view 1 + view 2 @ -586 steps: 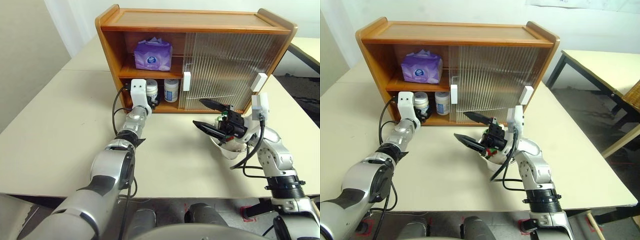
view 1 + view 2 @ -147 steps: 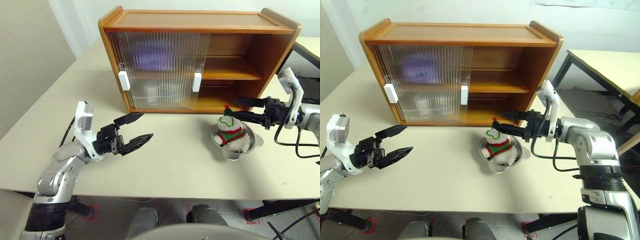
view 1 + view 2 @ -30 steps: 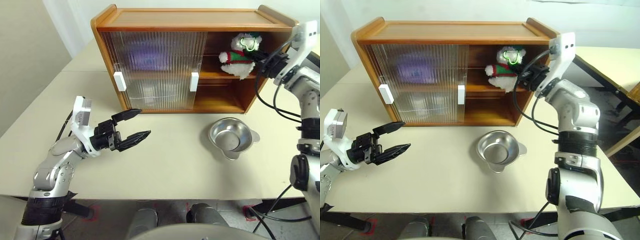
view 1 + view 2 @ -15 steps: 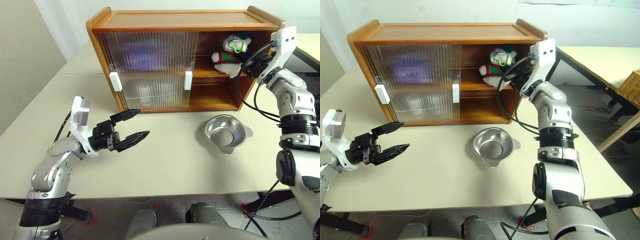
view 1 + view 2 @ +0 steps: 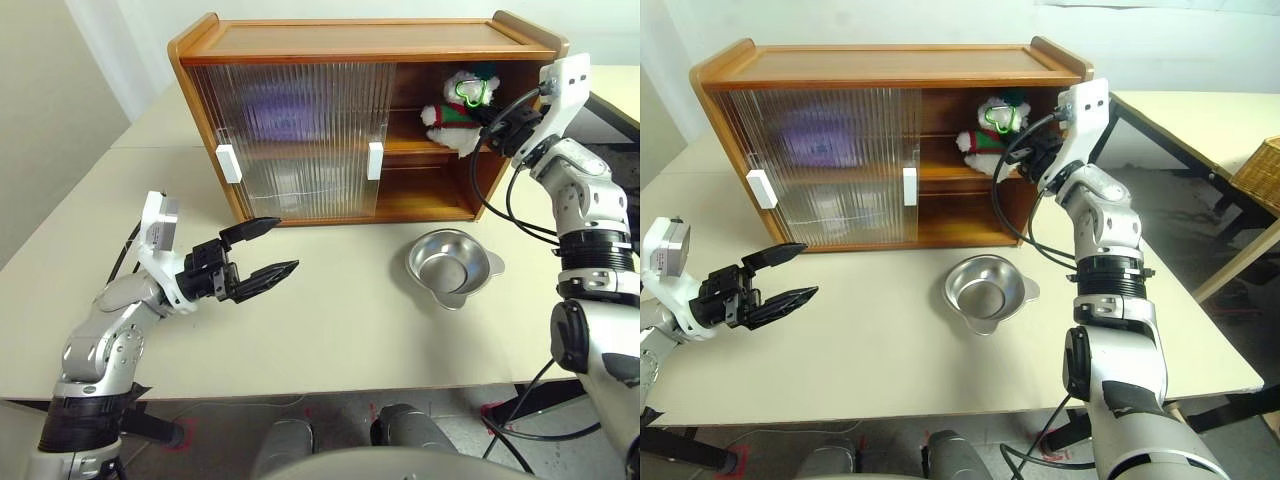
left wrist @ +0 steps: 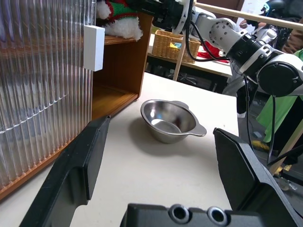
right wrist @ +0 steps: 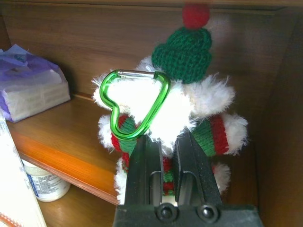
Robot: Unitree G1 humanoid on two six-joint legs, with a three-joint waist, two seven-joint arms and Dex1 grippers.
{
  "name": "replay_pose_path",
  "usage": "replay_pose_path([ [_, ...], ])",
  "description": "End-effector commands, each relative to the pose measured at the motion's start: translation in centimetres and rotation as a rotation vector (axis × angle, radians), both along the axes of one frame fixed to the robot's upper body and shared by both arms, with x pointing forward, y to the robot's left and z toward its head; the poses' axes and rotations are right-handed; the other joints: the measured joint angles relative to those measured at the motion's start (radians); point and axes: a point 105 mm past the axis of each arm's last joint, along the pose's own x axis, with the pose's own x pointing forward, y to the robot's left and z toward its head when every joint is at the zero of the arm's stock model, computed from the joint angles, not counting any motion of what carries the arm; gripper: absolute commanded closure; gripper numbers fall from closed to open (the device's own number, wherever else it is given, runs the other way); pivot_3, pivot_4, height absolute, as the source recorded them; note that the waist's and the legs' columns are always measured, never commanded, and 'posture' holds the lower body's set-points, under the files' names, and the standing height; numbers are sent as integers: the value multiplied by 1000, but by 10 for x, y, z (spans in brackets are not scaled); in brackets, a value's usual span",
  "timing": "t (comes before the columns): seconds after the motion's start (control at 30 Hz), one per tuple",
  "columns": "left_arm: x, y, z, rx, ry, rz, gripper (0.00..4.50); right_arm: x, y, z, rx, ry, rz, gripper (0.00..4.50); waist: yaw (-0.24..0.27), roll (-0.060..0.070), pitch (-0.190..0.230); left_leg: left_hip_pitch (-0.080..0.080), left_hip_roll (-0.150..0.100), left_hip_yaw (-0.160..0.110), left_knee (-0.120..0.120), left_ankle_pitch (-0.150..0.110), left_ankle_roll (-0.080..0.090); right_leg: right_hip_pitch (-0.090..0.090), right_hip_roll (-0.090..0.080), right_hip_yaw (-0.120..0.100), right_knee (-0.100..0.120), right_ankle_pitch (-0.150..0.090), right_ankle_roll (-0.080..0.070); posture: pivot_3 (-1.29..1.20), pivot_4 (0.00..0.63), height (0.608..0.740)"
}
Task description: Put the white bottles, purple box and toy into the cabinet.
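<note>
The right gripper point(image 7: 166, 156) is clamped narrow on the white knitted snowman toy point(image 5: 458, 112) with red and green stripes, holding it over the upper shelf inside the brown wooden cabinet point(image 5: 350, 45). Off to the left, the left gripper point(image 5: 262, 251) hangs above the table with its fingers spread wide, holding nothing.

Room's pretty plain: cream counter point(image 5: 360, 330), white wall point(image 5: 890, 20) behind, another table point(image 5: 1180, 115) off to the right over dark floor point(image 5: 1200, 215), with a wicker basket point(image 5: 1258, 170) at the edge.
</note>
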Motion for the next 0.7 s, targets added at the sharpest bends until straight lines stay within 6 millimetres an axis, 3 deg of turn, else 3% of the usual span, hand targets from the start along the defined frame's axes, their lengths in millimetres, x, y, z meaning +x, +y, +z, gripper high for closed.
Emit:
replay_pose_path([
  [0.03,0,-1,2,12,-4,-3,0,3,5,-7,30,48,11,4491,0,0,0,0,0,0,0,0,0,0,0,0,0,0,0,-28,0,740],
  [0.43,0,-2,4,10,-5,0,0,-2,16,-41,-34,212,79,4493,-1,0,0,0,-1,0,0,0,0,0,1,0,0,-1,-1,-24,0,740],
  [0.7,1,-2,6,12,-4,-3,0,2,19,-36,-26,173,57,4500,0,0,-1,0,2,-2,-1,-2,-3,0,5,0,0,-3,-5,-27,0,740],
])
